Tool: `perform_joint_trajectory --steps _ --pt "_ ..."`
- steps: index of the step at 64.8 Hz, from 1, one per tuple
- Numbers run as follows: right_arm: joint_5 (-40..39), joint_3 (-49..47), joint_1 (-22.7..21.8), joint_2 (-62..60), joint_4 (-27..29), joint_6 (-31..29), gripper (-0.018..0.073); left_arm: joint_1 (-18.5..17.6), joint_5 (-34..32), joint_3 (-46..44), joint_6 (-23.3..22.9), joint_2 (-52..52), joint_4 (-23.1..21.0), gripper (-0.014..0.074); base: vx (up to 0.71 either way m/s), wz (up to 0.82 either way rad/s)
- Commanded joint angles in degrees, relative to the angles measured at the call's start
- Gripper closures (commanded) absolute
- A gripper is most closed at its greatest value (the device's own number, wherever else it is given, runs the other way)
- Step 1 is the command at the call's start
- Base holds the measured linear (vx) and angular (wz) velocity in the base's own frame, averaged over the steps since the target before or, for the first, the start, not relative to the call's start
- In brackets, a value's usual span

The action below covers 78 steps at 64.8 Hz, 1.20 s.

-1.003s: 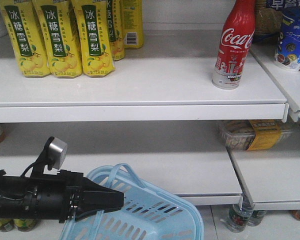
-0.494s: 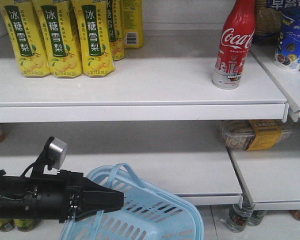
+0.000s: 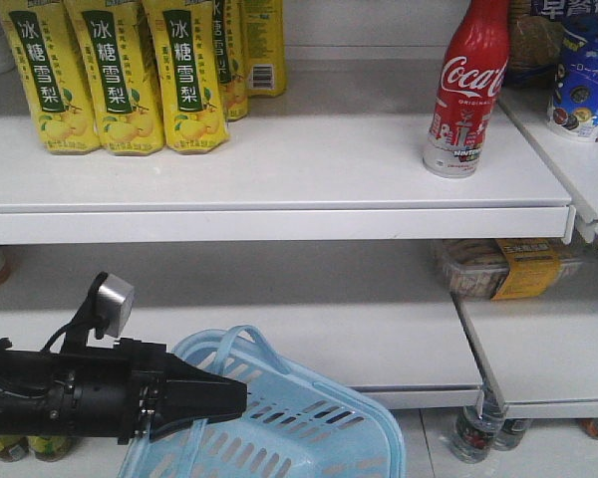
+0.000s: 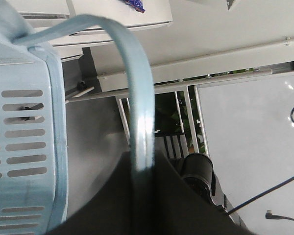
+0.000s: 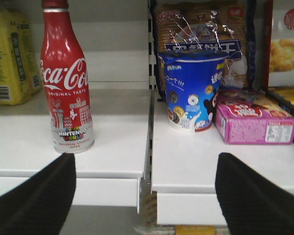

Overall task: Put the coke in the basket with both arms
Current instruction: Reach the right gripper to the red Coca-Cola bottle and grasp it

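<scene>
Our left gripper (image 3: 229, 396) is clamped on a loop handle (image 4: 137, 112) of the basket (image 3: 319, 428), which hangs just beneath it. Our right gripper (image 5: 146, 188) is spread wide and empty. The coke (image 5: 66, 88) stands upright on the shelf (image 5: 29, 147) ahead, off to that gripper's left. We judge the reach is in hand; next, shift left, advance, then close around the bottle.

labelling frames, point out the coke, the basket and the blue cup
coke (image 3: 470, 76): front view, on the white script
basket (image 3: 299, 418): front view, on its slotted wall
blue cup (image 5: 192, 90): right wrist view, on its printed side
</scene>
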Motion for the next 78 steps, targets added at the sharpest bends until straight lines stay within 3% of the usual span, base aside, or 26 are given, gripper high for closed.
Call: perform_joint_trajectory --steps 1,10,27,39,49,58,78 --pt "-1.54 -6.55 -0.16 3.9 4.05 -4.58 -0.001 -0.39 4.7 -1.41 0.29 -2.03 -6.61 0.0603 0.0 0.0" --pt "0.16 -10.39 -0.16 8.64 12.59 -14.23 0.0 -0.39 4.7 -1.41 0.29 -2.03 -6.61 0.0603 0.0 0.0" --pt "1.91 -15.25 -0.16 15.04 38.88 -40.09 0.0018 -0.39 4.7 -1.41 0.29 -2.03 -6.61 0.0603 0.0 0.0" --pt "7.84 -19.38 -0.16 20.67 56.3 -60.78 0.0018 -0.39 4.7 -1.41 0.29 -2.03 -6.61 0.0603 0.0 0.0" --pt "8.31 -21.86 -0.16 25.46 68.88 -71.98 0.0018 -0.39 4.7 -1.41 0.29 -2.03 -6.61 0.0603 0.0 0.0" --pt "10.82 -24.35 -0.16 29.67 75.69 -78.34 0.0018 -0.39 4.7 -1.41 0.29 -2.03 -6.61 0.0603 0.0 0.0" --pt "16.05 -31.61 -0.16 38.27 77.06 -80.78 0.0018 -0.39 4.7 -1.41 0.29 -2.03 -6.61 0.0603 0.0 0.0"
